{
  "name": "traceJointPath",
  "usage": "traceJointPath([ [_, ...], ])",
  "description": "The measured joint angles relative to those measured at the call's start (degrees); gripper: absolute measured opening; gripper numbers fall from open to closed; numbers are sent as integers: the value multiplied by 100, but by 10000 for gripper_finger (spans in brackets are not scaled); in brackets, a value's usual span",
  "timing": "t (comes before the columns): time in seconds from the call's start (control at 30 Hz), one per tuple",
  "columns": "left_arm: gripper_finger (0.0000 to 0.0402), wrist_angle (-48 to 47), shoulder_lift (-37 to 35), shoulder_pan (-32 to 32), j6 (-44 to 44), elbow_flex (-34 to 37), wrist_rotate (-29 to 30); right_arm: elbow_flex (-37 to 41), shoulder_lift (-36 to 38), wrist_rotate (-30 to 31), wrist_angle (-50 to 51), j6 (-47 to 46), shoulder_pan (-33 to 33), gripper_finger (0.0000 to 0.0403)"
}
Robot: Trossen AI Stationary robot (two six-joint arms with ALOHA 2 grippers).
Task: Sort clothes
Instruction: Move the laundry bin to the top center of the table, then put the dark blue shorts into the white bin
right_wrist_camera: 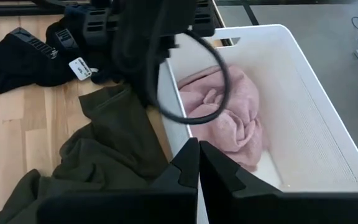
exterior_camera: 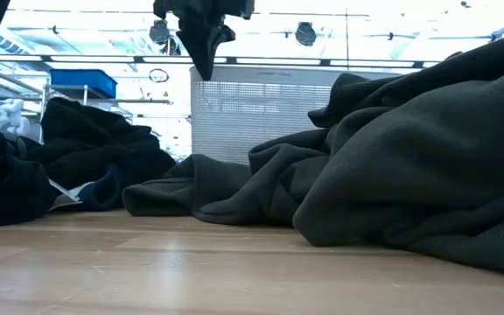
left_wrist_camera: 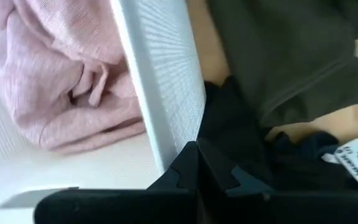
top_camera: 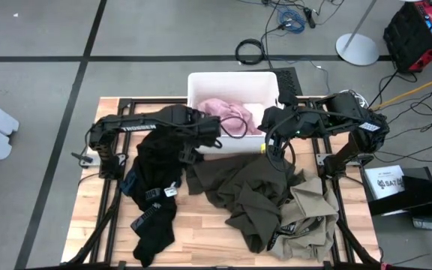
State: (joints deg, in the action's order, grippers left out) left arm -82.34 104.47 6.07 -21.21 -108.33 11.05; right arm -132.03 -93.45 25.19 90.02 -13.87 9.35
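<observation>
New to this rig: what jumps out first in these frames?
The pale pink garment lying in the white bin at the table's far edge. Next, the left gripper, shut and empty above the clothes beside the bin's front wall; the big olive garment sprawls mid-table.

white bin (top_camera: 235, 84), wooden table (top_camera: 201, 225), cables (top_camera: 250, 51)

A wooden table (top_camera: 201, 225) bears a white bin (top_camera: 233, 84) directly beyond the left gripper (top_camera: 214, 139), black clothes (top_camera: 154, 180) beneath that arm, and olive-green (top_camera: 246, 187) and khaki garments (top_camera: 310, 214) spread near the right gripper (top_camera: 265, 146).
</observation>
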Motion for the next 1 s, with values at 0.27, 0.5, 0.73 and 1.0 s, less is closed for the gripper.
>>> traceJointPath([
  [0.27,12,-685,-70,74,295,0,-771,0,0,-1,-1,8,0,0],
  [0.5,16,-759,-708,15,886,2,-558,0,0,-2,2,85,-31,0],
  [0.73,5,-269,-1738,157,1512,1266,-918,0,0,-17,2,131,10,0],
  [1.0,14,1191,-2674,106,1935,3502,-1917,0,0,-153,0,330,-114,0],
])
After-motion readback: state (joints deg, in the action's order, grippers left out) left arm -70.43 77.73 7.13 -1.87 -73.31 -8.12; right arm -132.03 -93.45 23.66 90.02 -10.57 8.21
